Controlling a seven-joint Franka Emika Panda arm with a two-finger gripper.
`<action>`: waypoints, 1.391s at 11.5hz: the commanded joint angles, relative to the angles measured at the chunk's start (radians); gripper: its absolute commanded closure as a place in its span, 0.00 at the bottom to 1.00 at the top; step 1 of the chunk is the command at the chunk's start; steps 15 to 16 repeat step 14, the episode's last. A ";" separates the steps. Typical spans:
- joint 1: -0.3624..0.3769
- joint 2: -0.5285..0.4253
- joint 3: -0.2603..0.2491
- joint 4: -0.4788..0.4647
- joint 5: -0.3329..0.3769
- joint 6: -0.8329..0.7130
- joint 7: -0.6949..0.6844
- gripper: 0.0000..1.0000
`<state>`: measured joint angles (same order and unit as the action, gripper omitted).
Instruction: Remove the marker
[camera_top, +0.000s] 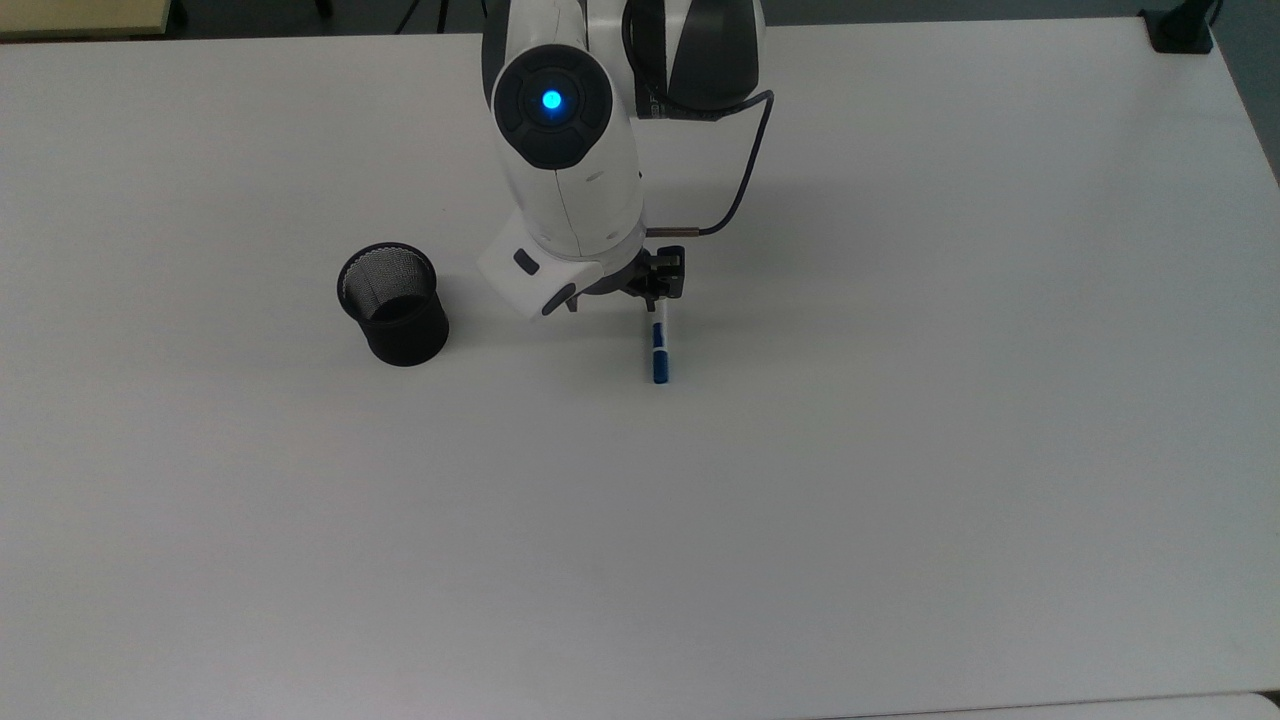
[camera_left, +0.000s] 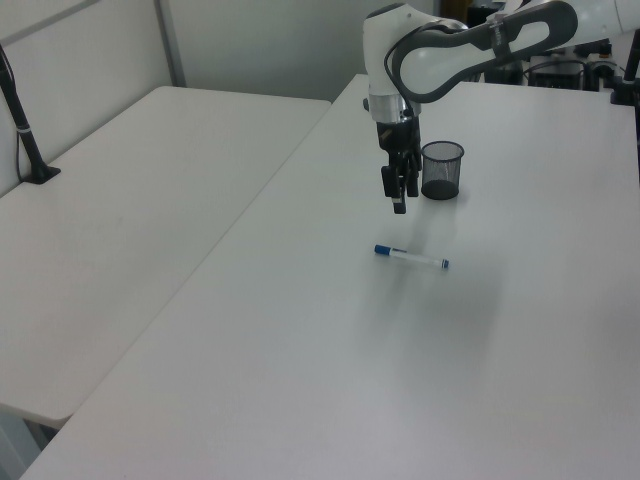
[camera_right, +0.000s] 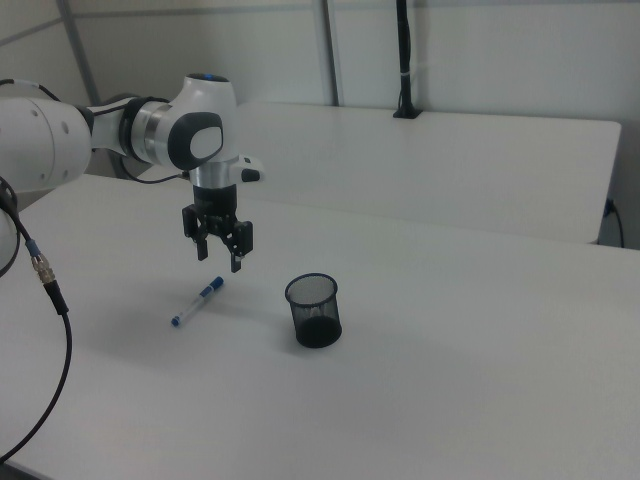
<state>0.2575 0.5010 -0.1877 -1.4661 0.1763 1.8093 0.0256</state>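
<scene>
The marker (camera_top: 658, 352) lies flat on the white table (camera_top: 800, 520), free of any grip, white-barrelled with blue at one end. In the left view the marker (camera_left: 411, 257) rests in front of the black mesh cup (camera_left: 442, 170); in the right view the marker (camera_right: 197, 301) lies to the left of the cup (camera_right: 314, 310). My gripper (camera_right: 220, 256) hangs open and empty a short way above the table, over the marker's far end. From the top, the gripper (camera_top: 657, 295) is partly hidden under the arm. The cup (camera_top: 392, 303) stands upright and empty at the top view's left.
A dark cable (camera_top: 745, 180) loops from the wrist. A black clamp (camera_top: 1180, 30) sits at the table's far right corner in the top view. A second white table (camera_left: 120, 230) adjoins on the left view's left, with a black post (camera_left: 22, 125).
</scene>
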 joint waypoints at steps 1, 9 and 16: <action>0.000 -0.073 -0.009 -0.008 -0.066 -0.005 0.008 0.00; -0.192 -0.387 -0.009 -0.046 -0.097 -0.175 -0.032 0.00; -0.207 -0.421 -0.009 -0.065 -0.097 -0.182 -0.032 0.00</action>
